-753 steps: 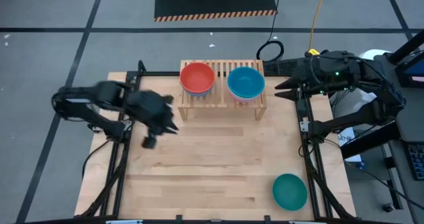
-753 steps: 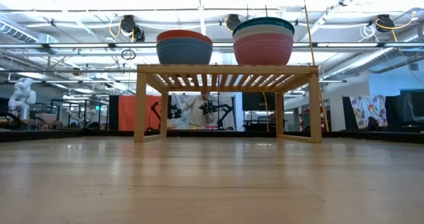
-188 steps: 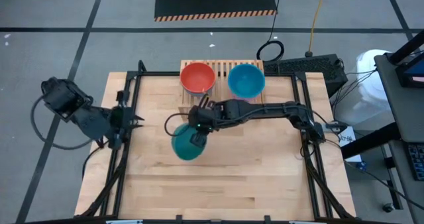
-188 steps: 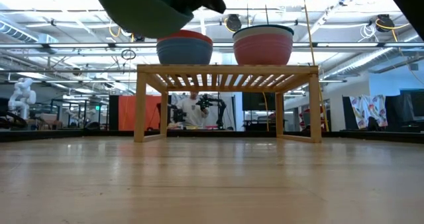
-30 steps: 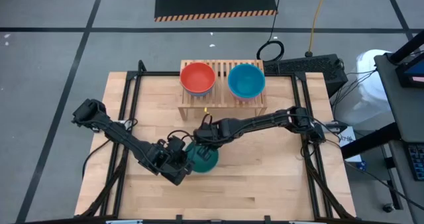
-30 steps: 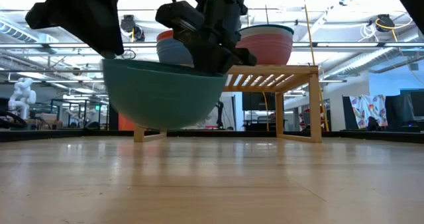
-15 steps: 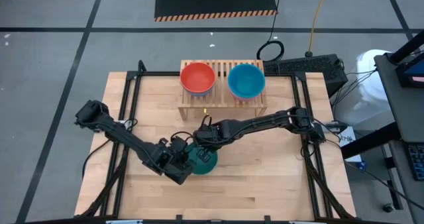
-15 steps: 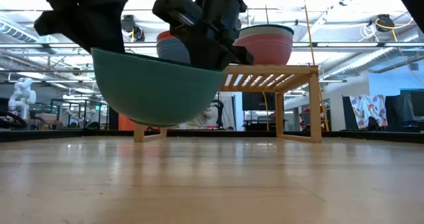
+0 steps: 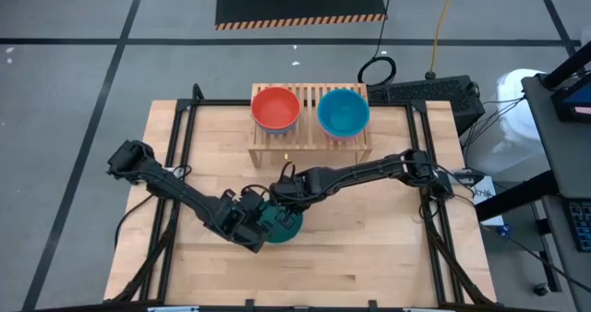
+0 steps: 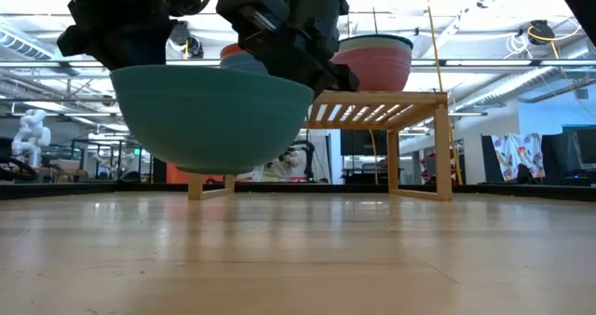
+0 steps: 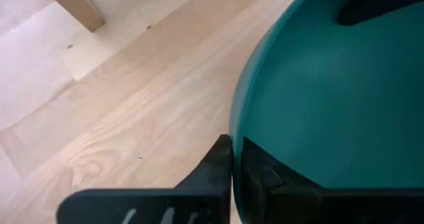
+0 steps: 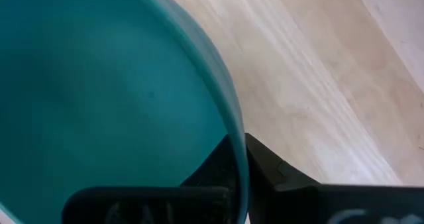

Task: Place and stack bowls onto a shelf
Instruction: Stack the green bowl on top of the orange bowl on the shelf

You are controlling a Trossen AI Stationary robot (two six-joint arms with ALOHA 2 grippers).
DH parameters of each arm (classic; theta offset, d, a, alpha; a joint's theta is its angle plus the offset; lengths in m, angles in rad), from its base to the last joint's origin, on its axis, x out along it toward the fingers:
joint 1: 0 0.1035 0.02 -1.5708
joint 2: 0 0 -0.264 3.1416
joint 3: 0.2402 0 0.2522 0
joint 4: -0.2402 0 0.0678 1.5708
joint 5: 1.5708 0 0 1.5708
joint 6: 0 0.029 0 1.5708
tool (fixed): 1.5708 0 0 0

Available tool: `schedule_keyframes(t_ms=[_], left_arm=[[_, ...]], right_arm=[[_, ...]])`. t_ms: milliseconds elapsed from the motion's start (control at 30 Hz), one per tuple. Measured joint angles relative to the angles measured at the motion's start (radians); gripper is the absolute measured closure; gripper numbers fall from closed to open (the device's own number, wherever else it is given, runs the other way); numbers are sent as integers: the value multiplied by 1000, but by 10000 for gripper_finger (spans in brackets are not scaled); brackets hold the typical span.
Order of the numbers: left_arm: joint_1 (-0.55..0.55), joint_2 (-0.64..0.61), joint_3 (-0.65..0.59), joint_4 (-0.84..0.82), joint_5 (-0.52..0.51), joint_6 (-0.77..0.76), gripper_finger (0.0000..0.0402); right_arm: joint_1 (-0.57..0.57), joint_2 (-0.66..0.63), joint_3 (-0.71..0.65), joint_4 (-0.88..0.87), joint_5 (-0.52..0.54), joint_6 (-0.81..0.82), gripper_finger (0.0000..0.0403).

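While the low light-wood slatted shelf [image 9: 310, 118] carries its stacked bowls, your round teal green plastic bowl [image 10: 212, 117] hangs above the tabletop, left gripper [image 9: 251, 227] and right gripper [image 9: 288, 199] both clamping its rim.

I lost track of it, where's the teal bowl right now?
In the high view the teal bowl is held above mid-table, in front of the shelf, pinched by the left gripper and right gripper.
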Motion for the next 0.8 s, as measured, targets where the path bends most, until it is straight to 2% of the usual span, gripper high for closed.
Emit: schedule_keyframes(t_ms=[367,467,600,800], left_arm=[[-5,-2,2,-41,0,7,394],[-6,-3,2,-41,-4,12,394],[-6,-5,1,-41,-6,18,394],[-5,-5,1,-38,-8,27,394]], right_arm=[[10,-9,-1,33,-44,-238,393],[6,-16,-1,34,-58,-279,378],[-4,-16,-1,35,-100,-249,355],[-6,-15,-1,49,-124,-339,318]])
